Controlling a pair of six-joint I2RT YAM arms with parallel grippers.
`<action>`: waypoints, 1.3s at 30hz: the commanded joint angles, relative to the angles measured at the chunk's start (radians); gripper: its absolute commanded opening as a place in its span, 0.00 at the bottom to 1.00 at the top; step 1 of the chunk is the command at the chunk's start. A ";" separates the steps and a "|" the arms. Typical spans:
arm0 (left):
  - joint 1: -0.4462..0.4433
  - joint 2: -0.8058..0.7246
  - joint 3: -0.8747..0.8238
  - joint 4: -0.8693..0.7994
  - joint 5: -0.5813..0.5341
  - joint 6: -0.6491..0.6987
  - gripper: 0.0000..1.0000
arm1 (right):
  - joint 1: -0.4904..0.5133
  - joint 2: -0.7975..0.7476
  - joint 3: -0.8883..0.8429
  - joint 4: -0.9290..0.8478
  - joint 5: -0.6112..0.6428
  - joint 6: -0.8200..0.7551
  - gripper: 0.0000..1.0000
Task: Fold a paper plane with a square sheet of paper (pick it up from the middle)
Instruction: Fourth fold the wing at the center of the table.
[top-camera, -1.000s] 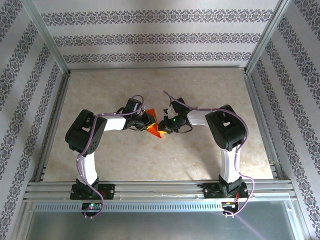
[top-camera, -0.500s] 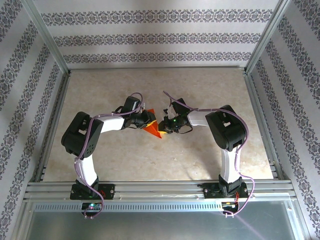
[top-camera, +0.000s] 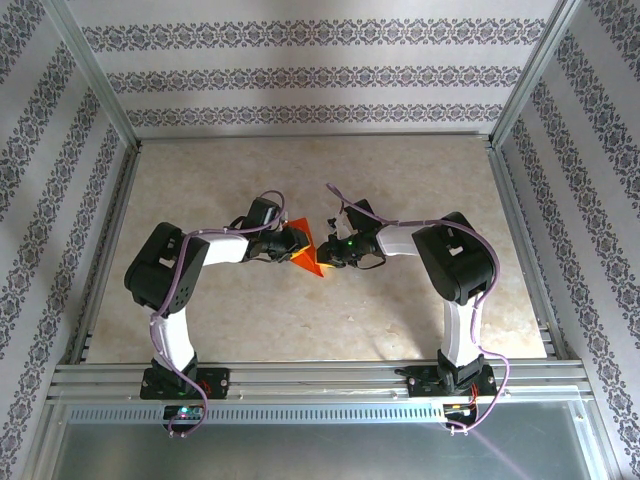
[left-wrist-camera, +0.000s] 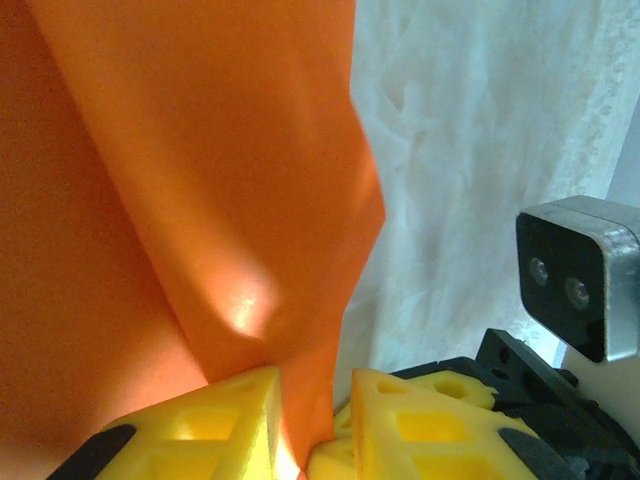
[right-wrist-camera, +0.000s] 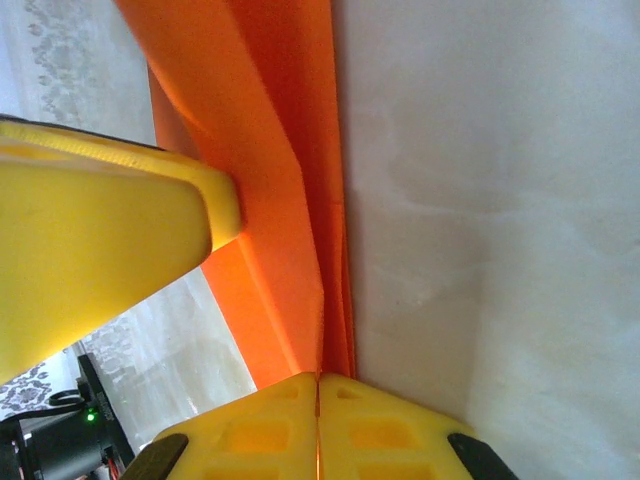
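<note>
In right hand (right-wrist-camera: 318, 398), folded paper (left-wrist-camera: 200, 200) sits pinched.

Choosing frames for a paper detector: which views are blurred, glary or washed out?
Left wrist: orange paper soft, too close, with a glare spot low down; pale table washed out. Right wrist: creases fairly crisp. Top external: even light, sharp, paper tiny.

square sheet of paper (left-wrist-camera: 180, 180): thin orange-red paper, matt, smooth, creased
left gripper (left-wrist-camera: 314, 415): yellow moulded plastic, faint sheen
table (top-camera: 330, 320): pale marbled surface, matt
rails (top-camera: 320, 375) at near table edge: brushed metal
</note>
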 joint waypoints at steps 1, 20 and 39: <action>0.008 0.024 0.029 0.035 0.012 0.009 0.25 | 0.004 0.044 -0.047 -0.046 0.143 -0.017 0.09; 0.008 0.017 0.040 0.042 0.033 0.019 0.25 | 0.005 0.050 -0.040 -0.059 0.140 -0.029 0.18; 0.008 0.012 0.058 0.069 0.071 0.043 0.26 | -0.006 0.057 -0.043 -0.053 0.151 -0.018 0.11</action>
